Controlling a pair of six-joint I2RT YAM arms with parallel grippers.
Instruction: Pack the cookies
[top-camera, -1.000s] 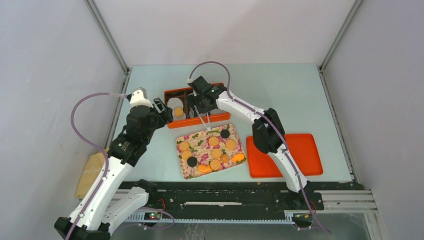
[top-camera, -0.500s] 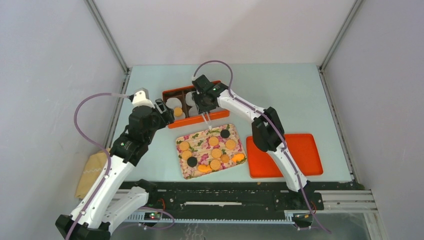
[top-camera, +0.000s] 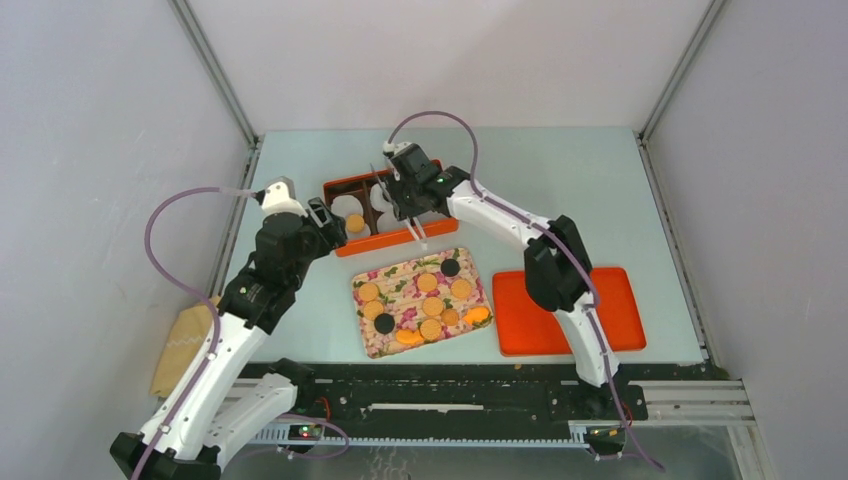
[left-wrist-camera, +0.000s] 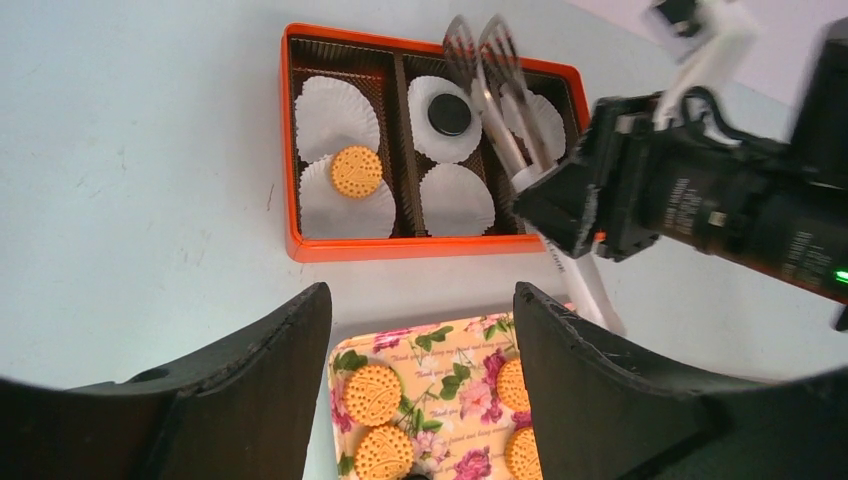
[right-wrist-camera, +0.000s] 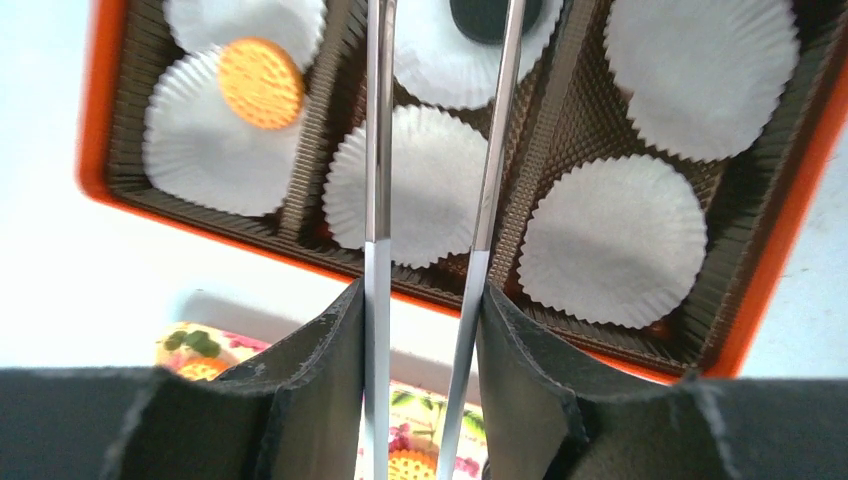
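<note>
Orange box (left-wrist-camera: 400, 247) w/ three compartments of white paper liners (left-wrist-camera: 457, 199); R gripper (right-wrist-camera: 420, 310) above its near rim, jaws clamped on metal tongs (right-wrist-camera: 378, 150) stretched over the middle compartment; L gripper (left-wrist-camera: 420, 300) beside its left end, jaws wide apart, empty; golden cookie (left-wrist-camera: 356, 171) in left compartment, dark cookie (left-wrist-camera: 449, 116) in middle; other cookies (top-camera: 433, 306) on floral tray (top-camera: 404, 297) just near-side of box.

My right gripper (right-wrist-camera: 420, 292) and its tongs (left-wrist-camera: 500, 90) hang over the middle and right of the orange box (left-wrist-camera: 400, 247), blocking entry from above. I see the left compartment uncovered. A bare strip of table (left-wrist-camera: 420, 275) separates the box from the flowered tray (left-wrist-camera: 440, 370).
</note>
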